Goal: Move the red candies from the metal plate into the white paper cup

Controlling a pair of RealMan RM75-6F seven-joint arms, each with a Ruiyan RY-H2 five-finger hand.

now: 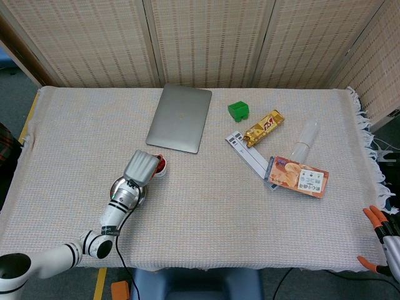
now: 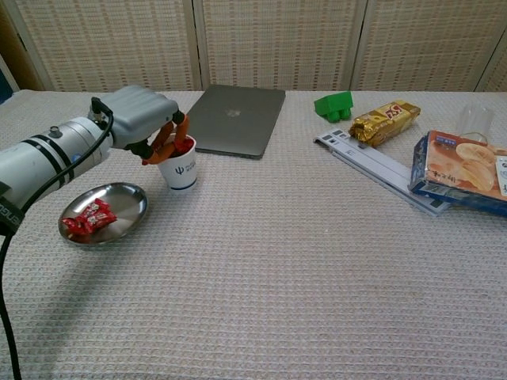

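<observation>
The task looks partway done. The left hand [image 2: 146,119] hangs over the cup [image 2: 182,168], its fingertips [image 2: 170,141] curled down at the rim. Red shows at the mouth of the cup in both views, but the fingers crowd that spot, so I cannot tell whether a candy is pinched between them, dropping, or already lying inside. By the same token the left hand's hold cannot be read for sure; the fingers are drawn together, not spread.

The cup stands upright on the tabletop [image 2: 301,261], just beyond the plate [image 2: 133,207] and in front of the near corner of the laptop [image 2: 238,119]. In the chest view the plate holds a small cluster of red candies [image 2: 89,218] toward its left side, in wrappers and lying against one another. So work is left: those candies need lifting out and carrying the short way to the cup, likely in more than one trip.

The right hand [image 1: 382,240] sits at the far right edge of the head view, well apart from plate and cup. Part of its palm and its orange fingers show, spread and holding nothing.

Off to the right, clear of the work, lie a green block [image 2: 333,104], a gold snack bar [image 2: 384,121] and a chip packet [image 2: 463,170].
</observation>
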